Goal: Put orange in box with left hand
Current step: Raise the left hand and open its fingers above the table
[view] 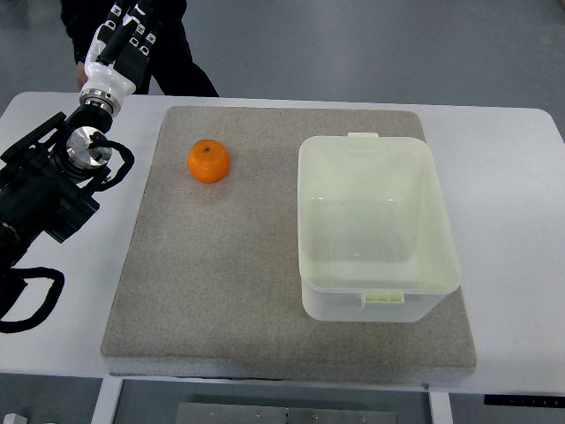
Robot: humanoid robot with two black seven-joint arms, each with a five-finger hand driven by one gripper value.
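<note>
An orange (208,161) lies on the grey mat (221,291), toward its far left part. A pale translucent box (378,226) stands open on the mat's right half with nothing in it. My left hand (124,40), white with black joints, is raised at the far left beyond the table's far edge, well away from the orange. Its fingers are loosely extended and hold nothing. The black left arm (44,190) runs in from the left edge.
The mat lies on a white table (512,230). A person in dark clothing (177,53) stands just behind the table's far edge, right behind my left hand.
</note>
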